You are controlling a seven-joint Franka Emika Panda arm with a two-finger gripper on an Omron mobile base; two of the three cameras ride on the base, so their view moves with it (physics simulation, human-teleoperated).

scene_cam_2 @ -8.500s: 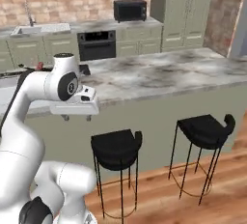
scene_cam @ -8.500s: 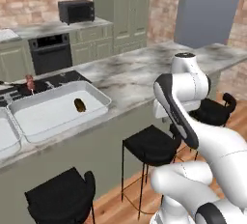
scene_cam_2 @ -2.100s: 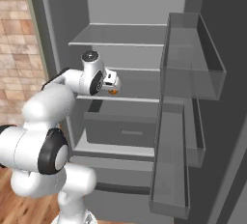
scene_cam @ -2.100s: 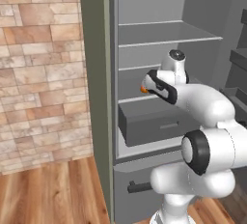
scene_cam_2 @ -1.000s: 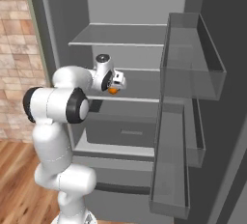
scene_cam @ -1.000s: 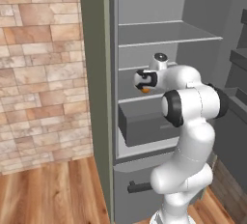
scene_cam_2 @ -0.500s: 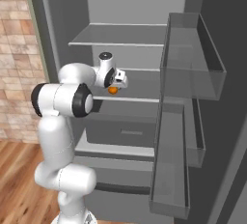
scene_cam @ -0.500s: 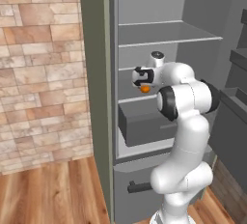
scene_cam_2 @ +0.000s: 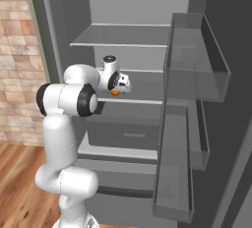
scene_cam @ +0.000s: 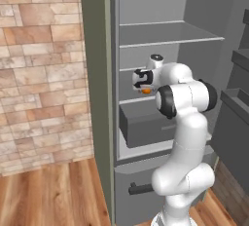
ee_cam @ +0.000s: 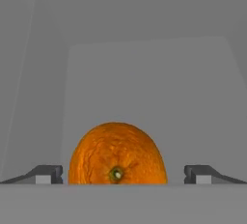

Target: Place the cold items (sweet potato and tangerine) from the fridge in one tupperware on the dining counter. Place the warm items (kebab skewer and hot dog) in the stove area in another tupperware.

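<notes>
The end effector (ee_cam: pixel 123 175) stands with its two fingertips (ee_cam: pixel 46 174) spread wide apart, one on each side of the tangerine (ee_cam: pixel 117 154), with a clear gap between each tip and the fruit. The tangerine sits directly ahead of the end effector, between the tips but not clamped, resting on a pale grey shelf (ee_cam: pixel 144 88) inside the fridge (scene_cam: pixel 99 122). Its small green stem scar faces the hand.

From the left base view, the end effector (scene_cam: pixel 141 81) reaches into the middle level of the fridge, and the tangerine (scene_cam: pixel 146 91) shows as an orange spot just below it. From the right base view the same spot of orange (scene_cam_2: pixel 115 93) sits just under the end effector (scene_cam_2: pixel 122 83).

Above the end effector is another shelf (scene_cam: pixel 165 34). Below it is a grey drawer (scene_cam: pixel 143 125). To the end effector's right, the open fridge door (scene_cam_2: pixel 197 114) carries deep grey bins. To its left stands the fridge side wall, and beyond that a brick wall (scene_cam: pixel 39 64) over a wooden floor (scene_cam: pixel 53 196). Behind the tangerine the shelf runs back to the plain grey rear wall of the fridge.
</notes>
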